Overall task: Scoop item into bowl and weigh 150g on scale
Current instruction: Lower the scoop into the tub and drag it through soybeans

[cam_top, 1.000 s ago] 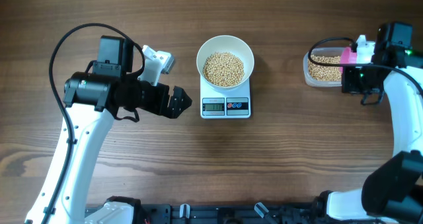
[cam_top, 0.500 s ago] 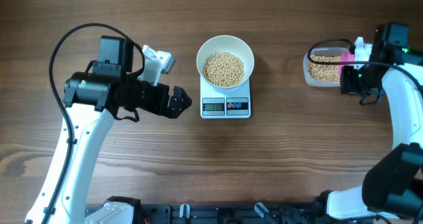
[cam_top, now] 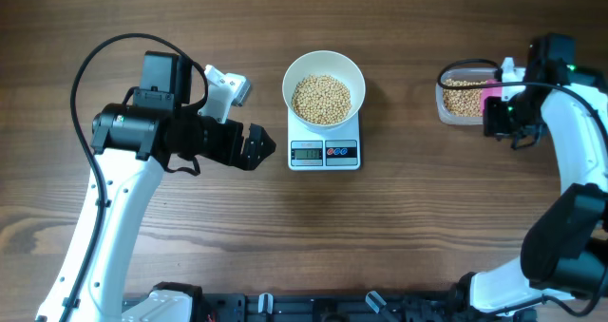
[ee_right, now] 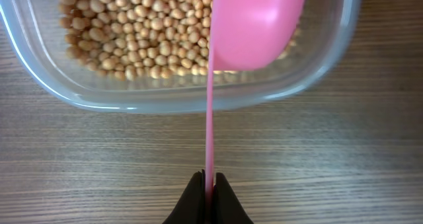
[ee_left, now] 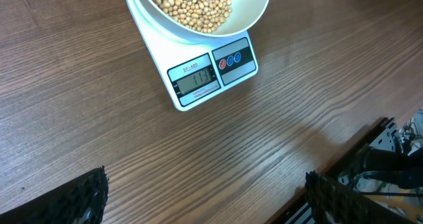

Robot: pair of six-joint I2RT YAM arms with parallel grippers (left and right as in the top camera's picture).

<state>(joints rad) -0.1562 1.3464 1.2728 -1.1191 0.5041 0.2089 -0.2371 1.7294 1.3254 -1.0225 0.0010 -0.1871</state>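
Left claw [cam_top: 258, 148], spread wide, hovers just left of the scale [cam_top: 324, 154] on the brown wood-grain table [cam_top: 427, 236]; the white bowl [cam_top: 291, 83] of beans [cam_top: 321, 99] sits on the scale. Left wrist: plank surface, dark frame [ee_left: 386, 168] at right. Right wrist: right claw [ee_right: 209, 183] pinches a pink scoop [ee_right: 254, 26] above the clear tub [ee_right: 165, 100].

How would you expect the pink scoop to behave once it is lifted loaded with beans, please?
The pink scoop probably flexes: its handle looks thin, pinched far from the cup by the right gripper. The round beans would likely roll out if it tilts.
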